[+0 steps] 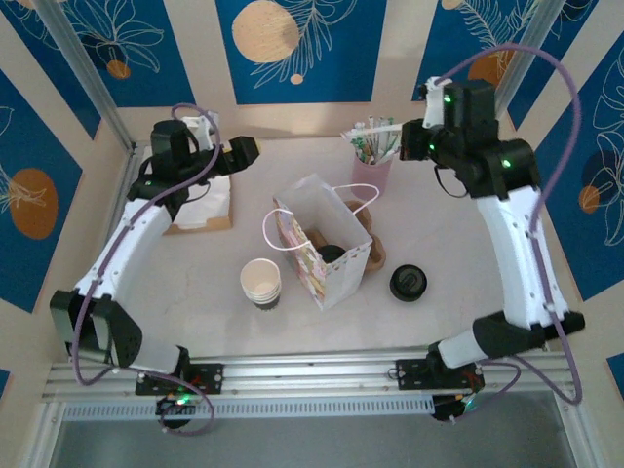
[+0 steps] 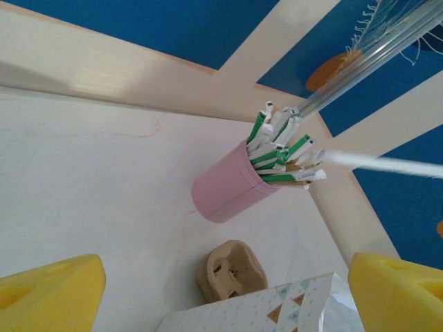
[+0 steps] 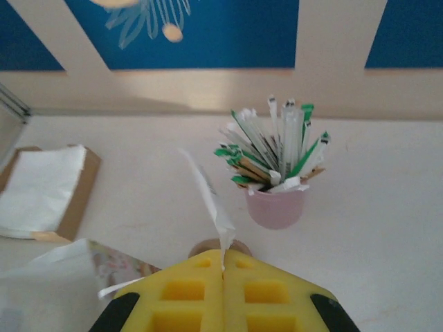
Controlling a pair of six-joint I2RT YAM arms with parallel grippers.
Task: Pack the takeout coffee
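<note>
**Task object.** The takeout coffee (image 1: 332, 255) stood inside the white paper bag (image 1: 327, 229) at the centre of the table (image 1: 458, 224). In the top view its black lid was visible through the bag mouth, while the cup body was hidden by the bag walls.

**Right gripper.** The right gripper (image 1: 403, 143) was positioned at 1 o'clock from the bag, just beside the pink holder (image 1: 371, 172) of green-and-white packets. In the right wrist view the right gripper (image 3: 223, 294) had its yellow fingers (image 3: 187, 304) pressed together with no gap. They were pinched on a white wrapped strip (image 3: 206, 197), which rose from the finger seam toward 11 o'clock. The holder (image 3: 276, 206) stood upright beyond the fingers.

**Left gripper.** The left gripper (image 1: 252, 149) was positioned at 10 o'clock from the bag, well apart from it. In the left wrist view the left gripper (image 2: 225, 294) had its fingers (image 2: 52, 294) spread wide, with nothing held between them. This view also showed the holder (image 2: 232, 190), the strip (image 2: 387, 165) and a brown cardboard carrier (image 2: 232, 270).

**Other items, top view.**
- A stack of lidless cream cups (image 1: 260, 283) stood at 8 o'clock from the bag, just beside it.
- A loose black lid (image 1: 408, 283) lay at 4 o'clock from the bag, apart from it.
- The carrier (image 1: 374, 244) sat against the bag's 3 o'clock side.
- A napkin tray (image 1: 207, 203) lay at 10 o'clock from the bag, under the left arm.
</note>
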